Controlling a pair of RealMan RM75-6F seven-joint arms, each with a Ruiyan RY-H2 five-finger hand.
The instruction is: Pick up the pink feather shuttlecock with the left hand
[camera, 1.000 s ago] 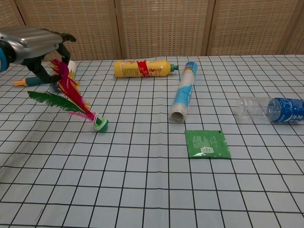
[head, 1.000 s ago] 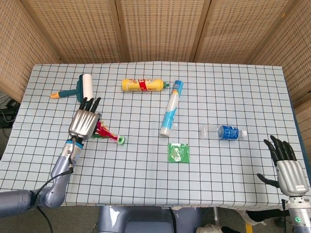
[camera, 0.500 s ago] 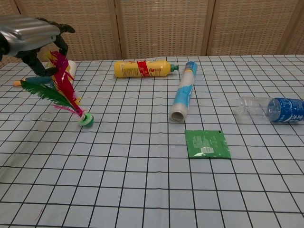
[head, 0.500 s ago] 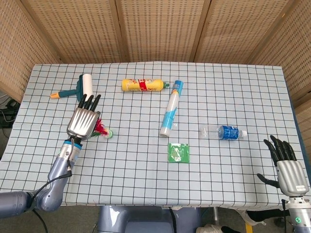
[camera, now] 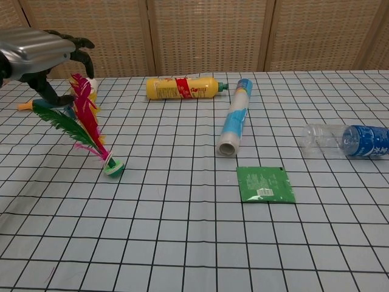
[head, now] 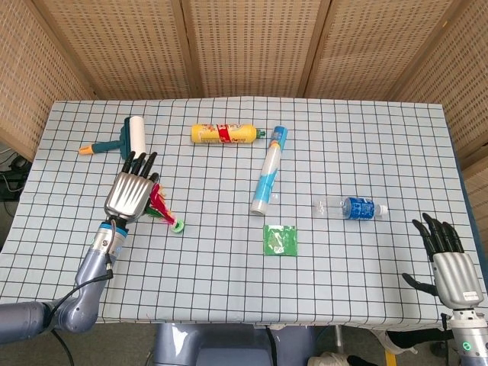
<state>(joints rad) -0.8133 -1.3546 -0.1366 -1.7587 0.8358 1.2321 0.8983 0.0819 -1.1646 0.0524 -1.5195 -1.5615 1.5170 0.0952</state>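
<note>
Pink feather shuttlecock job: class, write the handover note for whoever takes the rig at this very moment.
Left hand: opening, letting go of the pink feather shuttlecock; whether the green base is off the table I cannot tell.
Right hand: open, holding nothing, at the table's near right edge.
Done: feathers grasped.
Left: move the hand clear of the shuttlecock.

Lab-like test setup, grid-cloth table (head: pixel 320 259), woven wicker screens (head: pixel 252 46)

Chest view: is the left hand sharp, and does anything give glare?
Chest view: the left hand is cut by the frame edge, with bright streaks on its metal back. Head view: it is whole and evenly lit, above the shuttlecock.
</note>
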